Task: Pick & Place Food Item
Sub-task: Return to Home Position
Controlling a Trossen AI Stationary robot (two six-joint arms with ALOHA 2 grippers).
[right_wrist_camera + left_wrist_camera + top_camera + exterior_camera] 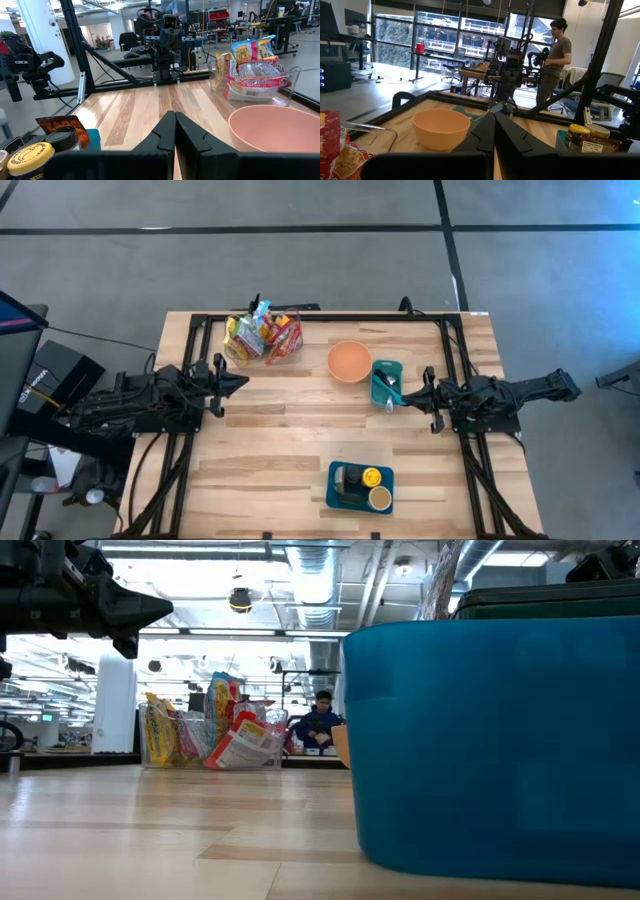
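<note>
Several snack packets [262, 338] stand in a clear bin [257, 75] at the table's far side, left of the middle. To its right a peach bowl [349, 361] rests on its base. Jars [371, 478] stand in a teal tray [334, 498] near the front edge. My left gripper [240, 380] hovers shut at the table's left, pointing level toward the bowl [441, 128]. From the right side my right gripper [408, 396] points level past the bowl's near side, shut as well. Both are clear of the table and hold nothing.
A small teal dish [388, 382] with utensils lies just right of the bowl, under my right gripper's tip. A black frame [320, 318] runs along the table's far side. The teal tray's wall [500, 740] fills the right half of the low view. A person [557, 55] stands beyond the table.
</note>
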